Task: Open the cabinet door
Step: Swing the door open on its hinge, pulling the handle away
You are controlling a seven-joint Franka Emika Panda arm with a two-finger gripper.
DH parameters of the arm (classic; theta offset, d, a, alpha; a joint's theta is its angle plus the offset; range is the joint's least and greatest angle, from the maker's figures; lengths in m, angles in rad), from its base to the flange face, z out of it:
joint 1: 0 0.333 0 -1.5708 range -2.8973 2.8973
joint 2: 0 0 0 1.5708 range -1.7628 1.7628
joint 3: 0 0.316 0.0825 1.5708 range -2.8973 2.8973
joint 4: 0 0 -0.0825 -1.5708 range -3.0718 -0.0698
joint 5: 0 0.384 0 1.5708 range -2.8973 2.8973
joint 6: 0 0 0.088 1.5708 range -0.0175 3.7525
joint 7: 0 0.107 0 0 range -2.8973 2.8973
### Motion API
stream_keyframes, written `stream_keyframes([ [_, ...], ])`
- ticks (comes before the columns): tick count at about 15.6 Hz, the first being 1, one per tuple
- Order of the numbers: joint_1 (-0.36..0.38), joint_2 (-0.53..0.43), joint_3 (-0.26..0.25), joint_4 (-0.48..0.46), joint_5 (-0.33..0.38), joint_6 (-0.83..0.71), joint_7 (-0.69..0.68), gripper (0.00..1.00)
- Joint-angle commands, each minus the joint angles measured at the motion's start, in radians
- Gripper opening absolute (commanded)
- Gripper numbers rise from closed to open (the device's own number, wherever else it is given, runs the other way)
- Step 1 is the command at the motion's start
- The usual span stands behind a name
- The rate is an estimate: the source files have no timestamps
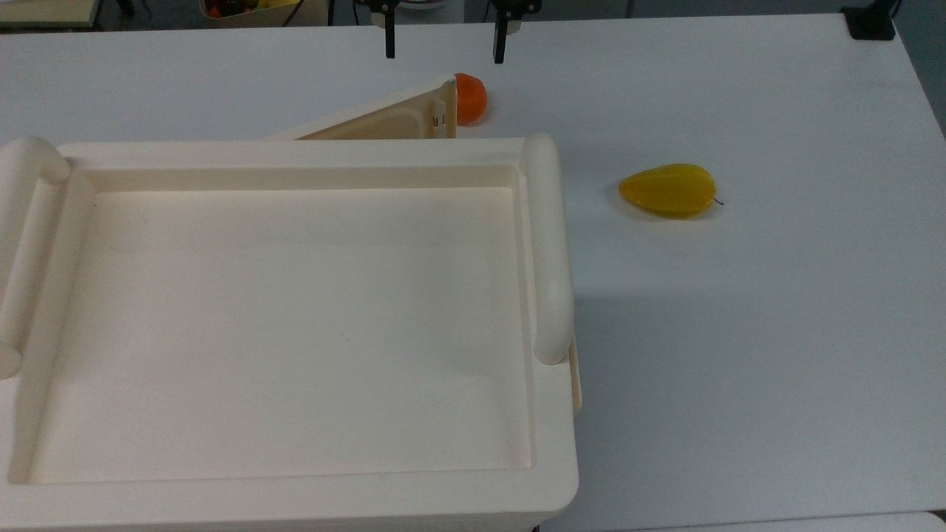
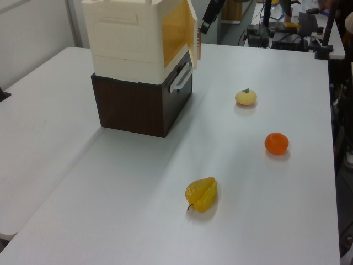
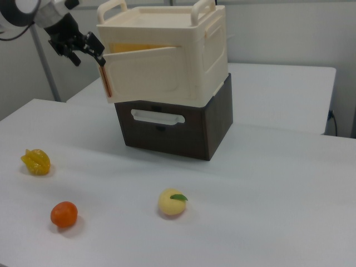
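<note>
Tool (image 1: pixel 443 46) fingers spread, holding nothing, just off cream cabinet door (image 3: pixel 147 73), swung partly open

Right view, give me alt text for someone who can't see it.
A cream cabinet on a dark brown base has its cabinet door swung partly open, the open claw beside its free edge. Three fruits lie on the white table.

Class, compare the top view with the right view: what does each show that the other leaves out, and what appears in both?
Top view alone: the cream cabinet's recessed tray-like top seen from above.

Right view alone: the dark brown drawer box beneath the cabinet and the pale yellow round fruit with a green leaf.

Both: the partly open cream cabinet door, the orange round fruit, the yellow ridged starfruit and the black gripper, open.
</note>
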Motion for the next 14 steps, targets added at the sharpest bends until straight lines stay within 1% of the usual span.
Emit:
stream_keyframes([
  [1,0.004,-0.018,0.002,0.038,-0.004,-0.011,0.019,1.00],
  [2,0.005,-0.004,0.004,0.067,-0.002,-0.009,0.020,1.00],
  [3,0.005,0.008,0.004,0.072,-0.002,0.024,0.020,1.00],
  [5,0.007,0.025,0.005,0.064,0.006,0.141,0.022,1.00],
  [6,0.007,0.038,0.010,0.064,0.006,0.167,0.025,1.00],
  [9,0.005,0.062,0.010,0.064,0.001,0.177,0.048,1.00],
  [14,0.004,0.060,0.010,0.034,-0.005,0.154,0.040,1.00],
])
